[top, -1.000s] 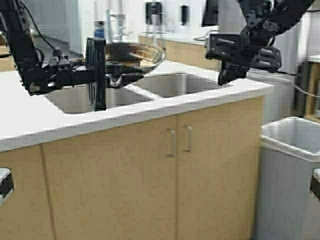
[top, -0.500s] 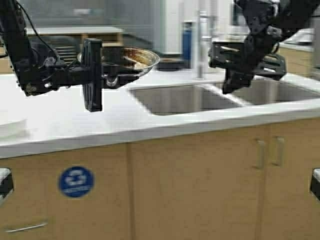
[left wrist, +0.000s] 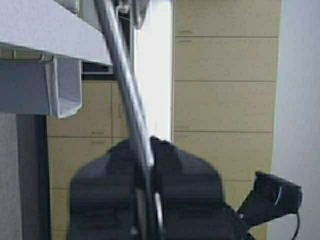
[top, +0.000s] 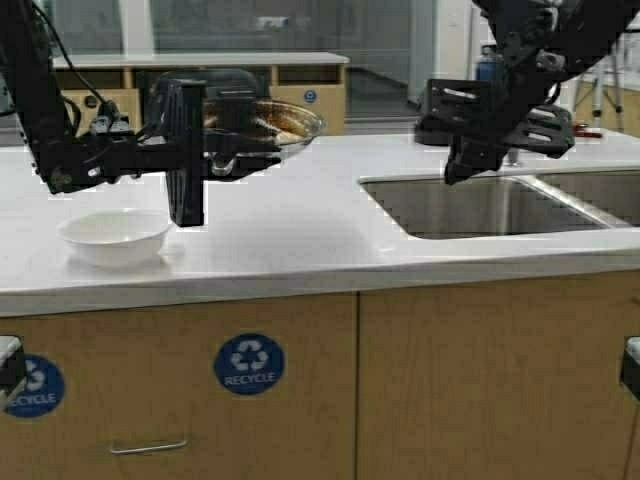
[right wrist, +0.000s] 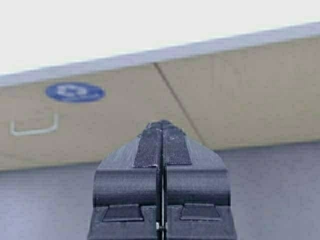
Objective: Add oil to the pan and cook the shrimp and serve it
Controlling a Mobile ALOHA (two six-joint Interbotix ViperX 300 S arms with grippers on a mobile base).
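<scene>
The steel pan (top: 268,122) hangs level in the air above the white counter (top: 300,235), its browned inside just showing over the rim. My left gripper (top: 222,155) is shut on the pan's handle (left wrist: 125,85), which runs between the fingers of that gripper (left wrist: 150,152) in the left wrist view. My right gripper (top: 457,172) is shut and empty, held in front of the counter; its pads (right wrist: 150,145) are pressed together. The shrimp is hidden from me and the oil is out of view.
A white bowl (top: 114,235) stands on the counter below and left of the pan. The steel sink lies to the right. Cabinet doors with blue recycle stickers (top: 249,363) are below the counter. Another counter with cabinets (top: 300,75) stands behind.
The robot has driven left along the counter: the sink has slid to the right in the high view and the white bowl has come into view. Both arms keep their poses.
</scene>
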